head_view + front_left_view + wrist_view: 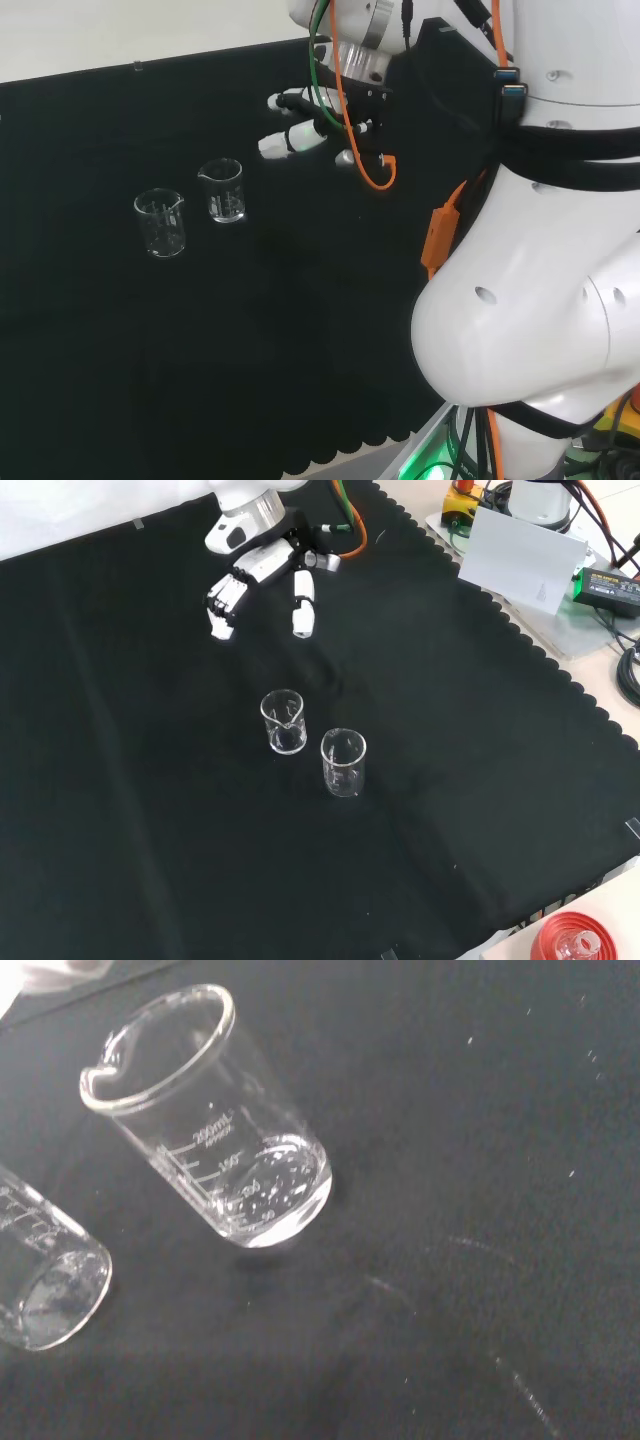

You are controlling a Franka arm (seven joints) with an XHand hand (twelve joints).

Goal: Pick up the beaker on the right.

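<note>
1. Head view: my hand (pixel 312 128) hangs above the black cloth (pixel 200 350), fingers relaxed and spread, holding nothing. Two clear glass beakers stand upright below and to its left. The right beaker (pixel 224 190) is the nearer one to me; the left beaker (pixel 161 222) stands just beside it, not touching. Pickup isn't started: no contact. Approach, grasp and lift all remain.

2. Front view: my hand (pixel 258 575) comes in from the top, fingers pointing down, well apart from the glass. My target is the upper-left beaker (pixel 283 720) here; the other (pixel 343 762) sits lower right. Both are plain cylinders with pouring spouts and look empty. The cloth is matte and slightly creased, with a scalloped edge.

3. Wrist view: the target beaker (pixel 205 1115) is close, with a rolled rim, a spout, printed scale marks and a thick round base. The second beaker (pixel 45 1275) is at the edge. Smooth glass, so I judge it could slip.
</note>
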